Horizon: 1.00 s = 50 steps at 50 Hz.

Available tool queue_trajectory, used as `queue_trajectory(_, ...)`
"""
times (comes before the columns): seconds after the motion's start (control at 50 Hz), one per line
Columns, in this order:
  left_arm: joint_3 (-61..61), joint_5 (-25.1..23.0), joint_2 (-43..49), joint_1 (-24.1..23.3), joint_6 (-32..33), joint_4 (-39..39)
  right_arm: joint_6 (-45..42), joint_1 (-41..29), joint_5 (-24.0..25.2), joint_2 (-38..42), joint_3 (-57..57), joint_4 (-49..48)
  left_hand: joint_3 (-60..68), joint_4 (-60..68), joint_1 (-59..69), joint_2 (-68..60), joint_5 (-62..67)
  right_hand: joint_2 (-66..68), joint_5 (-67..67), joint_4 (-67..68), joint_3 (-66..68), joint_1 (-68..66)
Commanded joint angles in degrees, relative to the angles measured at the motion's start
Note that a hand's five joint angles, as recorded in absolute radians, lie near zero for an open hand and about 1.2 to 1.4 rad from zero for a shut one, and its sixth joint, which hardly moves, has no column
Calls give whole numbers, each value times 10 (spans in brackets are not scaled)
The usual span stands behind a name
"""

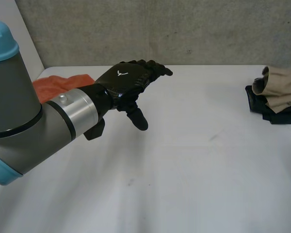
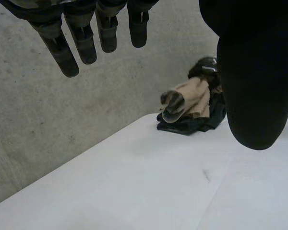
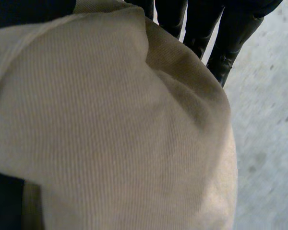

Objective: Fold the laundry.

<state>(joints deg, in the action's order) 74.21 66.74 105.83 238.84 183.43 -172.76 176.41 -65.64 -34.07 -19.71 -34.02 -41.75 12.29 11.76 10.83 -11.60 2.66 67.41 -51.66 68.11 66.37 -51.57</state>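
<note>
Our left hand (image 1: 123, 80) hangs relaxed and empty, the beige cloth (image 1: 283, 87) well beyond its fingertips, draped against our nearer right hand (image 3: 235, 28), whose hold we cannot tell

I log a beige ribbed knit cloth (image 1: 281, 90) (image 2: 192, 98) (image 3: 110, 134), bunched, one end rolled into a tube, heaped at the right edge of the white table (image 1: 184, 165). Beneath and touching it lies a dark navy cloth (image 1: 261, 104) (image 2: 192, 125), crumpled. A rumpled orange cloth (image 1: 63, 82) lies at the far left, well apart from that heap.
</note>
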Motion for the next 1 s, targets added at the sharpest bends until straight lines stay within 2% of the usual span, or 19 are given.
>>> queue_trajectory(0.02,-1,0,1,0,-3,0,1,31,44,-15,-68,5,-14,-9,1,7,-18,-106,48,-113,-95,-53)
queue_trajectory(0.04,-1,0,0,0,-5,0,1,35,45,-27,-77,7,-14,-9,1,7,-18,-309,251,-316,-298,150)
queue_trajectory(0.06,-1,0,0,0,-11,0,2,44,45,-53,-96,11,-14,-9,1,7,-18,-574,517,-581,-564,416)
queue_trajectory(0.22,-1,-2,-12,0,-35,0,1,96,9,-178,-149,56,-14,-9,1,7,-18,-574,517,-581,-564,416)
queue_trajectory(0.34,0,-5,-17,-4,-35,1,-11,133,-4,-226,-134,102,-14,-9,1,7,-18,-574,517,-581,-564,416)
queue_trajectory(0.42,3,-6,-23,-5,-35,1,-25,140,-59,-269,-130,143,-16,-10,-1,9,-19,-574,517,-581,-564,416)
queue_trajectory(0.44,4,-6,-23,-5,-35,1,-43,140,-93,-288,-131,164,-16,-10,-1,9,-19,-574,517,-581,-564,416)
queue_trajectory(0.48,5,-6,-24,-6,-35,1,-65,137,-126,-306,-136,182,-17,-12,-3,10,-21,-574,517,-581,-564,416)
queue_trajectory(0.5,5,-6,-26,-6,-35,1,-90,132,-162,-325,-142,199,-17,-12,-3,10,-21,-574,517,-581,-564,416)
queue_trajectory(0.54,7,-6,-26,-8,-35,1,-114,126,-202,-342,-149,210,-17,-12,-3,10,-21,-574,517,-581,-564,416)
queue_trajectory(0.56,7,-6,-26,-8,-35,1,-133,116,-249,-364,-159,216,-17,-12,-3,10,-21,-574,517,-581,-564,416)
queue_trajectory(0.6,7,-6,-27,-10,-35,1,-151,104,-290,-390,-170,218,-17,-12,-3,10,-21,-574,517,-581,-564,416)
queue_trajectory(0.62,7,-6,-27,-11,-35,1,-160,88,-336,-417,-187,219,-17,-12,-3,10,-21,-574,517,-581,-564,416)
queue_trajectory(0.66,7,-6,-28,-11,-35,1,-161,64,-366,-442,-207,220,-17,-12,-3,10,-21,-574,517,-581,-564,416)
queue_trajectory(0.72,7,-6,-30,-10,-35,1,-162,-14,-402,-480,-255,219,-17,-12,-3,10,-21,-574,517,-581,-564,416)
queue_trajectory(0.88,6,0,-36,-4,-33,-5,-161,-247,-408,-571,-420,219,-19,-14,-4,12,-23,-574,517,-581,-564,416)
queue_trajectory(0.94,6,1,-39,6,-28,-16,-160,-328,-412,-580,-482,220,-21,-16,-6,14,-24,-574,517,-581,-564,416)
queue_trajectory(1.0,13,15,-41,30,-25,-40,-161,-378,-413,-580,-529,220,-21,-16,-6,14,-24,-574,517,-581,-564,416)
